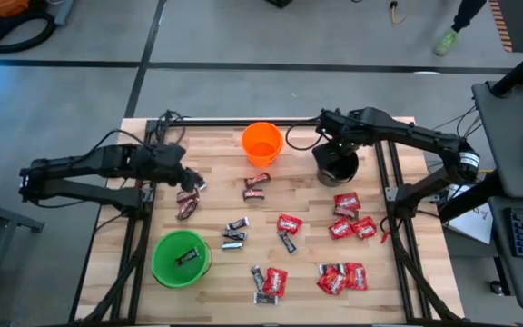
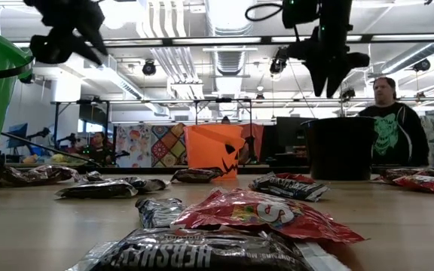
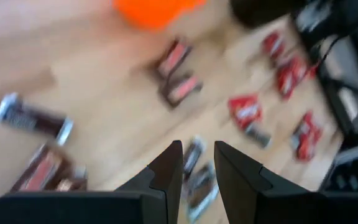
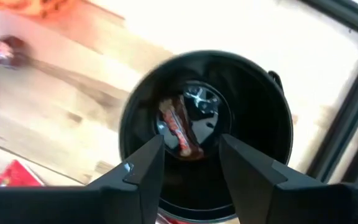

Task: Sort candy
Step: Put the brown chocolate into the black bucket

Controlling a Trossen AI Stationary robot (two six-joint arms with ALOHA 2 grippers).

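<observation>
**Candy bar lying in the black cup under the right gripper**

The right gripper [image 4: 190,163] is hanging right over the black cup [image 1: 336,167] at the far side of the table [image 1: 216,195]. Its two fingers are standing apart with nothing between them. Straight below the fingers, a reddish-brown candy bar [image 4: 180,129] is lying at the bottom of the cup, next to a shiny piece I cannot make out. Red candy packets [image 1: 347,202] are lying on the wood just beside the cup, on the near side of this gripper.

The left gripper [image 3: 196,168] is hovering above the table's left side, well apart from the right one. Its fingers are standing a little apart, and nothing is pinched between them. Below and just beside it, brown candy bars [image 1: 187,203] are lying on the wood. The green cup [image 1: 181,258] is sitting nearer the front edge than this gripper, with one dark bar [image 1: 187,256] resting inside. The orange cup [image 1: 262,143] is standing between the two grippers, at the far side.

More dark bars [image 1: 234,234] and red packets are lying loose in the middle and front of the table, away from both grippers. A person [image 2: 392,120] is standing in the room behind the table.
</observation>
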